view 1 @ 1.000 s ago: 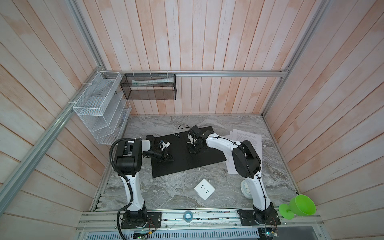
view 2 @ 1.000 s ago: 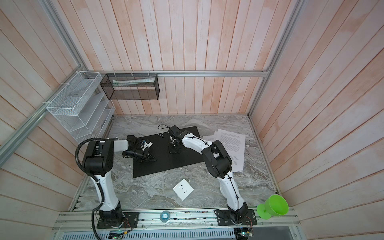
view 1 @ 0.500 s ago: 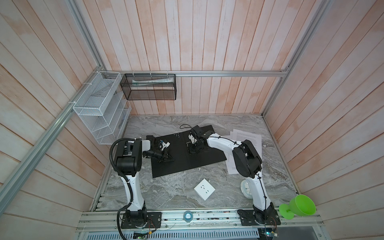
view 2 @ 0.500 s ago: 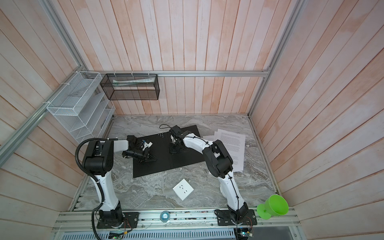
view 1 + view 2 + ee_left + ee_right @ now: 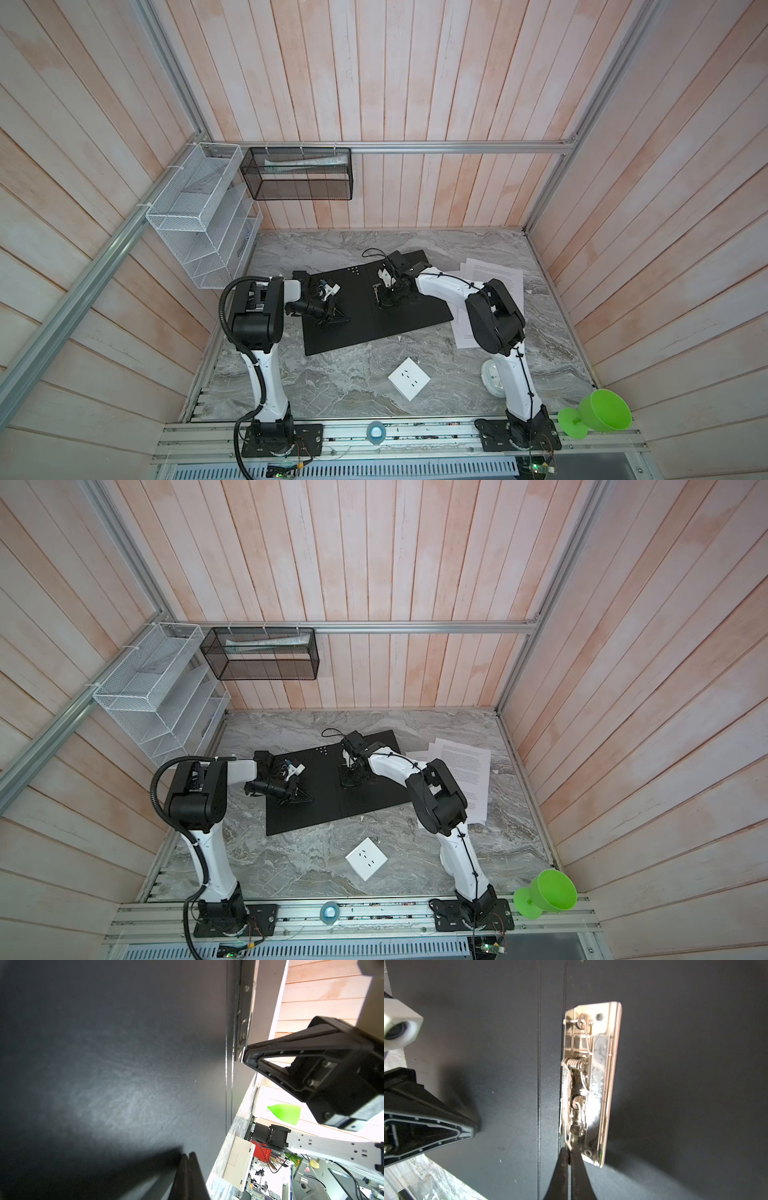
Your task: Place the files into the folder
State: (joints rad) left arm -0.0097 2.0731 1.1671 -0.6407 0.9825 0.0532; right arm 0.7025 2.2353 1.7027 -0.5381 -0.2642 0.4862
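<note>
The folder lies open on the marble table, black inside facing up. Its metal clip sits beside the spine. My right gripper is shut, its tips touching the lever end of the clip. I cannot tell whether the lever is pinched between them. My left gripper is shut with nothing in it, tips down on the folder's left half. The files, white printed sheets, lie loosely stacked right of the folder, partly under the right arm.
A white socket plate lies in front of the folder. A green funnel-shaped cup stands at the front right corner. A white wire rack and a black mesh basket hang on the walls at back left.
The right wrist has shifted very slightly over the clip. The left arm, folder and files have not visibly moved.
</note>
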